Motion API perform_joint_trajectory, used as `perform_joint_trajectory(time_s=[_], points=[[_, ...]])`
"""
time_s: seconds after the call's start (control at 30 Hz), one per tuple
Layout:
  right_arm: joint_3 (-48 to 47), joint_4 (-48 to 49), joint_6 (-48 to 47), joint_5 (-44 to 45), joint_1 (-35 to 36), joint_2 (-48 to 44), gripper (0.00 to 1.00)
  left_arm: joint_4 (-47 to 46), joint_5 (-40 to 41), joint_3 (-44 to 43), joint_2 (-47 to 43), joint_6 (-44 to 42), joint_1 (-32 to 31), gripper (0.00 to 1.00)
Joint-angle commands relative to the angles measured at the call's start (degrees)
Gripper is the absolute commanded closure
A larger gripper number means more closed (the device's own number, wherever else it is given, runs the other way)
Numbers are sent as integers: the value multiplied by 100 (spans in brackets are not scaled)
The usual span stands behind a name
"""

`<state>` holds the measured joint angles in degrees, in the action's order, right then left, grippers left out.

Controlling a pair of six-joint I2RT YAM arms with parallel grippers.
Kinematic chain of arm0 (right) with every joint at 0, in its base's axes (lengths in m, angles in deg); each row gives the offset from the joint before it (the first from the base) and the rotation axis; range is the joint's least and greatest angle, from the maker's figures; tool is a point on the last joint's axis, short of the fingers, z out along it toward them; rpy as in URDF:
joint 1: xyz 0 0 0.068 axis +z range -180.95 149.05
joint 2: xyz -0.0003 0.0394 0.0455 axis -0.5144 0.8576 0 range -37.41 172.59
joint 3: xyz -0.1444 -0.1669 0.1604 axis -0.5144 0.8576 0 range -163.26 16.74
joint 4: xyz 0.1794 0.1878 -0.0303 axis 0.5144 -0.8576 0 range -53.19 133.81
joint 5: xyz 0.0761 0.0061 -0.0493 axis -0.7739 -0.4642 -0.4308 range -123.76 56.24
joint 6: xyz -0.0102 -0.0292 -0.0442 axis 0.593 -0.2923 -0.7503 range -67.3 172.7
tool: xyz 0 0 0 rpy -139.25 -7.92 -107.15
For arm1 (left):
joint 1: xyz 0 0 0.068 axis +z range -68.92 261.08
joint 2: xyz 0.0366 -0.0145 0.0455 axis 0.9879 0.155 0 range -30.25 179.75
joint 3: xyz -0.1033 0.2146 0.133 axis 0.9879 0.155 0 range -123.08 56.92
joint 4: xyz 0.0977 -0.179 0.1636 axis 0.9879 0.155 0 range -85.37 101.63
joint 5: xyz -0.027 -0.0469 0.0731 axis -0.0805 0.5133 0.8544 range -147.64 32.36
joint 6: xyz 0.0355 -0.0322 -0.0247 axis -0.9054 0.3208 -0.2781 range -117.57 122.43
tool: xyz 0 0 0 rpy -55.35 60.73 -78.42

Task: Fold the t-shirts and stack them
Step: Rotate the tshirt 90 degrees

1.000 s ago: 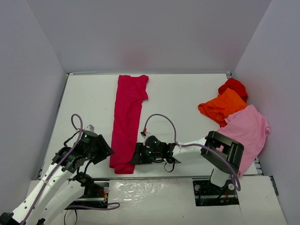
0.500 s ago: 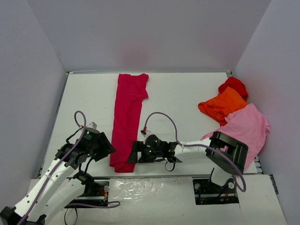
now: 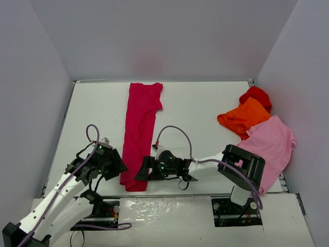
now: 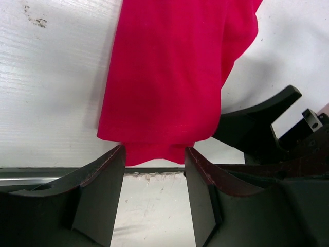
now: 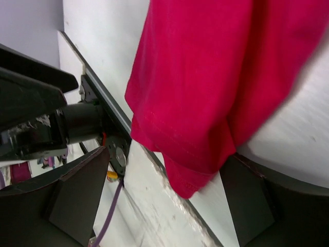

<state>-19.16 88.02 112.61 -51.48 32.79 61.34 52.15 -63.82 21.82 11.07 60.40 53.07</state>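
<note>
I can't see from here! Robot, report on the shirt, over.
Left gripper open, right gripper open. Crimson shirt flat, near hem at both, unheld. Other shirts far right, clear.

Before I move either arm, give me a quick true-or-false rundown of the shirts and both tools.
1. The crimson shirt lies as a long narrow strip on the table. True.
2. The right tool is clamped shut on that shirt. False: its jaws stand wide open, one on each side of the near hem.
3. The light pink shirt is stacked on the crimson shirt. False: it lies apart, at the right edge.
4. The orange shirt sits between the red shirt and the light pink shirt. True.
5. The left tool is at the strip's far end. False: it is at the near hem, jaws open.
</note>
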Motion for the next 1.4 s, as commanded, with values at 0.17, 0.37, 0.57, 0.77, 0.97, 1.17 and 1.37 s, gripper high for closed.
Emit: perform_joint_trajectory(time_s=[0.17,0.37,0.57,0.77,0.97,1.17,1.37], points=[[-181,-752,-312,-75,6,726,39,-150,-45,-146,8,-86,24,54],[-228,-1233,-504,185,-13,398,58,-277,-50,-131,90,-108,24,54],[-339,-1169,-516,146,-29,602,50,-401,-112,-172,280,-189,24,54],[-519,-1048,-568,84,-130,787,41,-336,-90,-168,267,-233,24,54],[-543,-948,-421,-102,-255,1127,41,-295,-69,-145,264,-268,24,54],[-648,-1379,-212,-49,-328,1491,66,-232,-55,-130,247,-309,24,54],[-655,-1453,-230,-9,-315,1430,100,-204,-24,-98,236,-339,28,54]])
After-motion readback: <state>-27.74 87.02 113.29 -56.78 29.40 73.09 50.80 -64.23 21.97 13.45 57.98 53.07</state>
